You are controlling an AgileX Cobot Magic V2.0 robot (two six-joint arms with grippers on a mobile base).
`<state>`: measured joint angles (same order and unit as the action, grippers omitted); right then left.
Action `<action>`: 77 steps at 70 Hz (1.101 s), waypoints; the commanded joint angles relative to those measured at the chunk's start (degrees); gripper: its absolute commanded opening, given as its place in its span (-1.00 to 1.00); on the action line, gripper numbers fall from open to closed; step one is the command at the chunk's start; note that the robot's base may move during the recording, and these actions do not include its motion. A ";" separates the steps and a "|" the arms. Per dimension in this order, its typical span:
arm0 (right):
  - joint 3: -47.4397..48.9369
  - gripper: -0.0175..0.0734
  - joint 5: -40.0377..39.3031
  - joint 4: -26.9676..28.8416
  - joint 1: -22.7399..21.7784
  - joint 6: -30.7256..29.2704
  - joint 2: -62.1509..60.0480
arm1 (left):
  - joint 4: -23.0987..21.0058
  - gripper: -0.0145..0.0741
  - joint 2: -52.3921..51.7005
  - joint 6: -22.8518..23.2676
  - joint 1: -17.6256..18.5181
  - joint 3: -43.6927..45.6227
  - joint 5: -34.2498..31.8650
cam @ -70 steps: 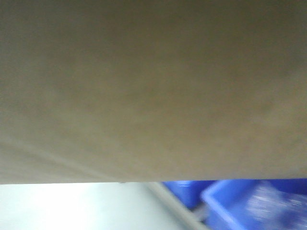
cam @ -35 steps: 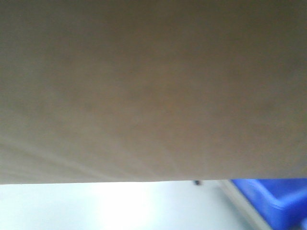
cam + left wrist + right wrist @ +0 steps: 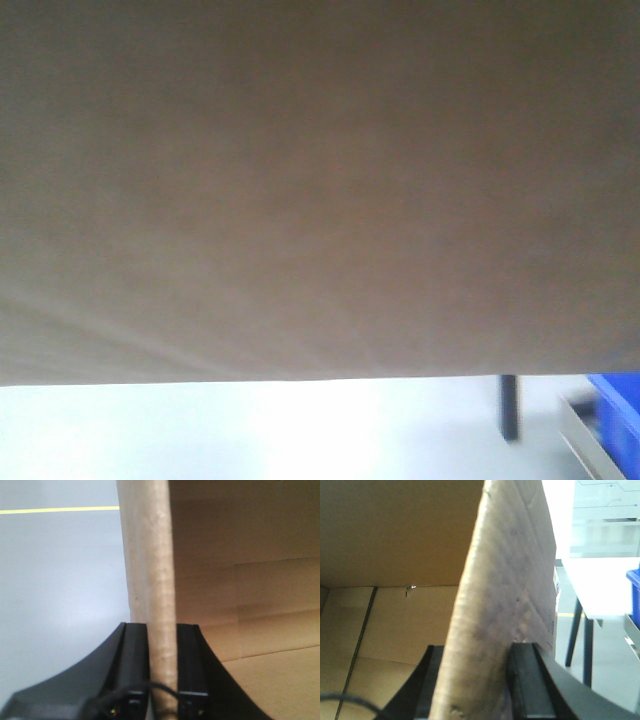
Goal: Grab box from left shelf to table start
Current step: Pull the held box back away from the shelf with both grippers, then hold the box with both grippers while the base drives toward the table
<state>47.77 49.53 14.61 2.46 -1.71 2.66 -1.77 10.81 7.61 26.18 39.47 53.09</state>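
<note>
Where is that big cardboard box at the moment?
The box fills the front view, above the blue bin at lower right; each wrist view shows one of its walls clamped between that arm's jaws.

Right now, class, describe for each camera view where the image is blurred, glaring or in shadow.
Front view: the cardboard box fills the frame, soft and unfocused, with glare on the pale surface beneath. Left wrist view: box interior in shadow. Right wrist view: white table overexposed.

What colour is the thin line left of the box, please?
Yellow line; left wrist view shows it best.
</note>
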 commanded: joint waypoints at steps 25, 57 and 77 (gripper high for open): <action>1.21 -0.49 -6.55 -3.84 -0.37 -0.68 1.23 | -2.49 -0.88 0.50 -1.16 0.88 0.48 3.71; 1.21 -0.49 -6.49 -3.84 -0.37 -0.68 1.23 | -2.49 -0.88 0.50 -1.16 0.88 0.48 3.71; 1.21 -0.49 -6.53 -3.84 -0.37 -0.68 1.23 | -2.49 -0.88 0.50 -1.16 0.76 0.48 3.71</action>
<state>47.77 49.28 14.61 2.46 -1.79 2.76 -1.77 10.81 7.61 26.18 39.29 53.09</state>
